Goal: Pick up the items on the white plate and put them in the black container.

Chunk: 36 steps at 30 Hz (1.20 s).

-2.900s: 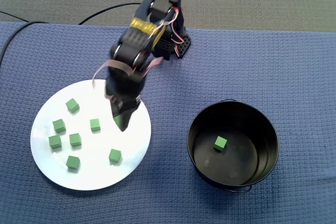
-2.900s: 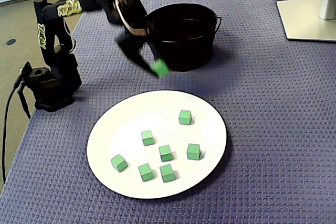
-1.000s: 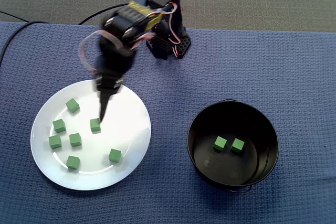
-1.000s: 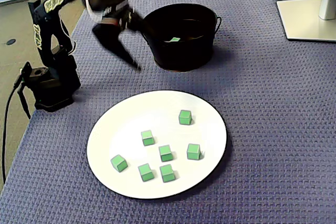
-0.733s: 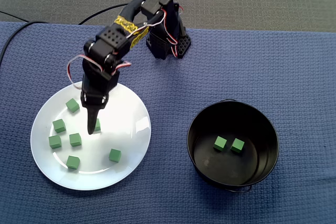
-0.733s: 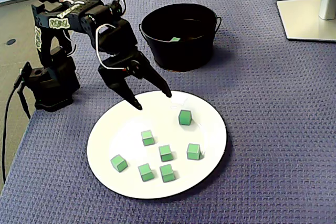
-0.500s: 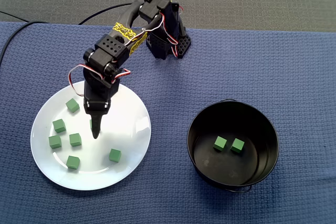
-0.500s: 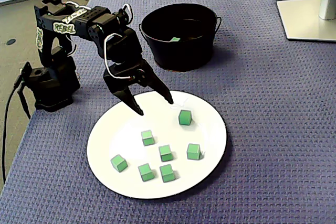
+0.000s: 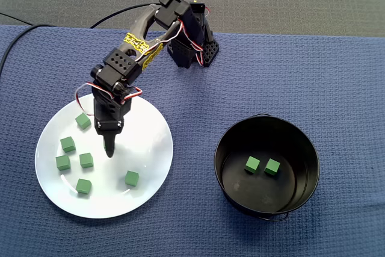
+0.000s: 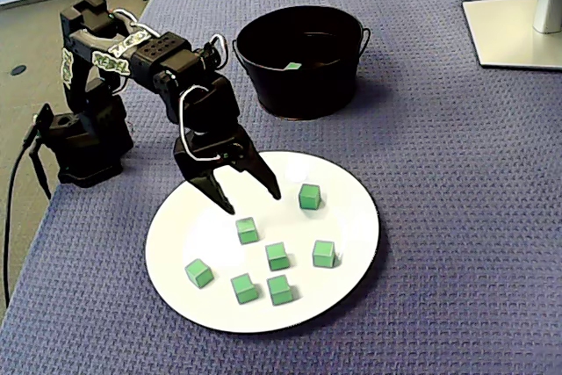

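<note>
Currently, from my remote station, I read the two fixed views as follows.

The black arm [image 9: 129, 58] stands near the top edge of the blue cloth [image 9: 313, 70] in the view from above and reaches down over the white plate [image 10: 351, 221]. In the side view the gripper [image 10: 250, 200] has its jaws spread wide and holds nothing, with both tips pointing down at the plate. I cannot tell whether the tips touch the surface.

Seven green cubes [image 10: 277, 256] lie on the plate in the side view. The nearest cube [image 10: 248, 230] sits just below the gap between the fingers in that view, apart from both tips. One lone cube [image 10: 308, 197] lies beside the gripper on the container side, and the remaining five are grouped toward the near rim. From above, the gripper appears edge-on and covers the nearest cube, so I count only six there.

The black container [image 9: 224, 148] stands upright on the cloth, to the right of the plate in the view from above and well apart from the gripper. A first dropped cube [image 9: 252, 164] and a second dropped cube [image 9: 272, 167] rest side by side on its floor.

A white flat base [image 10: 514, 32] occupies the side view's top right corner.
</note>
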Motion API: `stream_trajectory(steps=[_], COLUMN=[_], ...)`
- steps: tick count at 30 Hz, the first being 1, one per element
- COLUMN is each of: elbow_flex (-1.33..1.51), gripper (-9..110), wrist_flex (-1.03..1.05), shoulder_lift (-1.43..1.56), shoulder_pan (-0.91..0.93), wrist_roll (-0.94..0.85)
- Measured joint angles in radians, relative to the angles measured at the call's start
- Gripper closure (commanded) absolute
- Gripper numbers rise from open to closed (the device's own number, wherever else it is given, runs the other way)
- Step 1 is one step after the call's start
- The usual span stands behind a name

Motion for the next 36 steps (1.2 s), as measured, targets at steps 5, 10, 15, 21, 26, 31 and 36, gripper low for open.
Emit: stream_trajectory(steps=[5,10,15,21,26,31,36], elbow_flex=[0.0,0.0,0.0,0.002,0.012,0.014,0.014], gripper=[79,80,80,80,82,83,91], wrist_flex=[0.031,0.023,-0.005,-0.035,-0.049,-0.049,-0.057], shoulder_lift=[-0.018,-0.06,-0.084,-0.104,-0.118,-0.118,-0.127], shoulder_pan=[0.032,0.057,0.06,0.035,0.034,0.032,0.032], wrist_roll=[-0.034,-0.054,-0.054,-0.054,-0.054,-0.054,-0.054])
